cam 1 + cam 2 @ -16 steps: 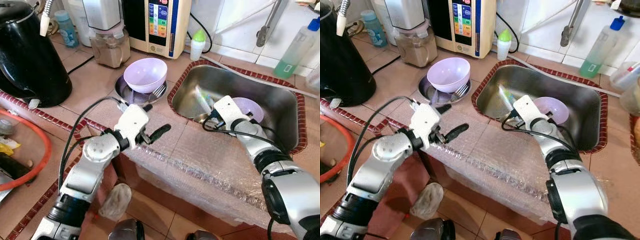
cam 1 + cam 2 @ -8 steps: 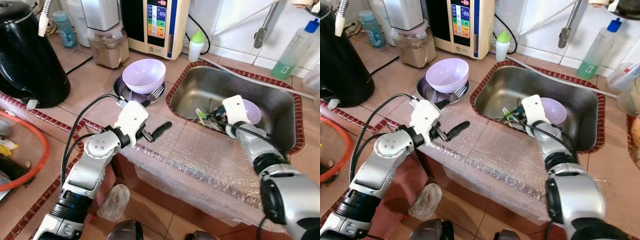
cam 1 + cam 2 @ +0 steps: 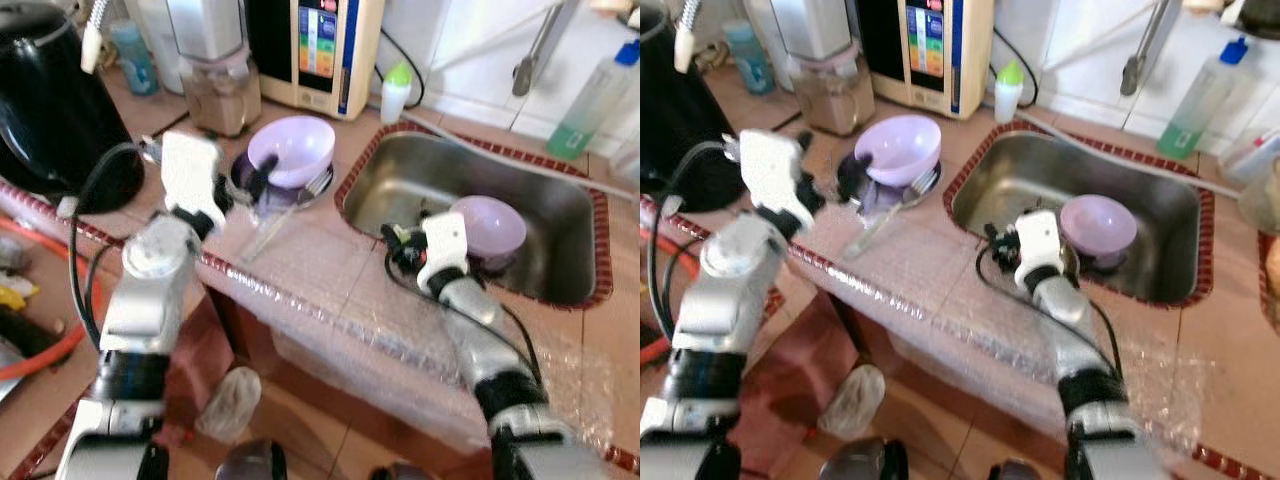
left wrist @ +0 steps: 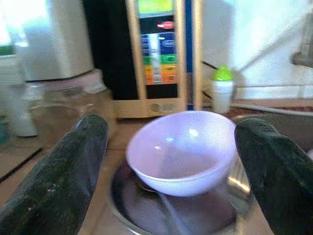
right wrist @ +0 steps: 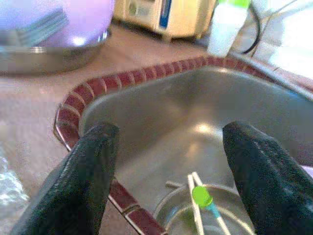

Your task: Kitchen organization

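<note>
Sink [image 3: 560, 215] holds one lilac bowl [image 3: 487, 226]; a second bowl [image 4: 183, 149] sits in a steel plate [image 4: 142, 205] on the counter, a fork [image 3: 318, 183] leaning beside it. Left gripper [image 4: 173, 171] hovers spread before that bowl; a careless closing could tip it or knock the fork off. Right gripper [image 5: 168, 174], also spread and empty, hangs at the sink's edge over chopsticks [image 5: 195, 208] in a small steel dish [image 5: 181, 215], which a blind dip might scatter.

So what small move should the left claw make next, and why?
Probably ease forward and close on the lavender bowl. The left claw is open with the bowl centred between its fingers, resting on the steel plate beside the fork, not yet touched.
</note>
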You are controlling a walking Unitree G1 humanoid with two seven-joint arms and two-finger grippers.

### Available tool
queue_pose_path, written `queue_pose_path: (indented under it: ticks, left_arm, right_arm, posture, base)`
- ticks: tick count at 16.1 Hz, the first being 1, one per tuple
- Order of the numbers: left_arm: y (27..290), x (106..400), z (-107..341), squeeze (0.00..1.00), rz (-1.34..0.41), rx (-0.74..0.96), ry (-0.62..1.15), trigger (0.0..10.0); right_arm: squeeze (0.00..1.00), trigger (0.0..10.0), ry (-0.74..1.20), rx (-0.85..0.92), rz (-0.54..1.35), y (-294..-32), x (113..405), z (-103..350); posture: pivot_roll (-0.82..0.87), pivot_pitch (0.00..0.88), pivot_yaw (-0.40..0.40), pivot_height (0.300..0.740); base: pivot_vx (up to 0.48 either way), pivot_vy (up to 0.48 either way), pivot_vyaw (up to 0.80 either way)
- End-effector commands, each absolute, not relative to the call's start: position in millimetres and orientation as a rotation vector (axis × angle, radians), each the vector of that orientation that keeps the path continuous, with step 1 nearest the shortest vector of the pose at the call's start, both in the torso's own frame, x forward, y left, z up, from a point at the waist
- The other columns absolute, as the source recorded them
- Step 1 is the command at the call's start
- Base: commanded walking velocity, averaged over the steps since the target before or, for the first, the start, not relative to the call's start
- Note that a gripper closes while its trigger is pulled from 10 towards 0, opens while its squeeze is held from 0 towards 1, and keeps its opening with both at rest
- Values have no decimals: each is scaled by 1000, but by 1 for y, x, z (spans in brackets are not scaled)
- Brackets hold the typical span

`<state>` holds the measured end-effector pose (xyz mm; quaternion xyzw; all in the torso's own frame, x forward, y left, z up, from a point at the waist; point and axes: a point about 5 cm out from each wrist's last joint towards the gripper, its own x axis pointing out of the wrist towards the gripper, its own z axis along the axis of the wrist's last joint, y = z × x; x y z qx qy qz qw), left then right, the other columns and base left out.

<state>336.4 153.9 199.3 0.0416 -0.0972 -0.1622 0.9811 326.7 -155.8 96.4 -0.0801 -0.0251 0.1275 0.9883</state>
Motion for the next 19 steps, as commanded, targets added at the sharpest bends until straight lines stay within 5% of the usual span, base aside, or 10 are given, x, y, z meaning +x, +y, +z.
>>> queue_pose_path:
  ticks: [1, 7, 8, 9, 10, 11, 19]
  left_arm:
    - [164, 346, 198, 1000, -257, 46, -152, 10000]
    - [169, 381, 203, 1000, -172, -69, -45, 10000]
    - [168, 385, 204, 1000, -170, -77, -30, 10000]
    - [169, 389, 204, 137, -160, -81, -8, 10000]
    - [169, 392, 203, 137, -156, -91, 4, 10000]
    - [170, 395, 202, 0, -136, -93, 23, 10000]
    - [179, 407, 188, 0, -76, -218, 188, 10000]
  right_arm:
    - [1000, 10000, -147, -169, 241, -154, 323, 112]
    - [1000, 10000, -178, -145, 213, -151, 290, 122]
    - [655, 10000, -170, -149, 223, -150, 286, 121]
    - [0, 10000, -170, -149, 227, -148, 282, 122]
    - [0, 10000, -167, -151, 230, -147, 280, 123]
    - [0, 10000, -162, -156, 233, -145, 277, 123]
    - [0, 10000, -118, -146, 295, -130, 259, 127]
  posture:
    - [5, 60, 35, 740]
    - [-61, 114, 70, 740]
    - [-76, 128, 78, 740]
    - [-87, 137, 84, 740]
    - [-90, 140, 84, 740]
    - [-100, 152, 87, 740]
    - [-122, 176, 108, 740]
  base:
    - [0, 0, 0]
    - [0, 0, -166]
    - [0, 0, 0]
    - [0, 0, 0]
    - [0, 0, 0]
    - [0, 0, 0]
    - [0, 0, 0]
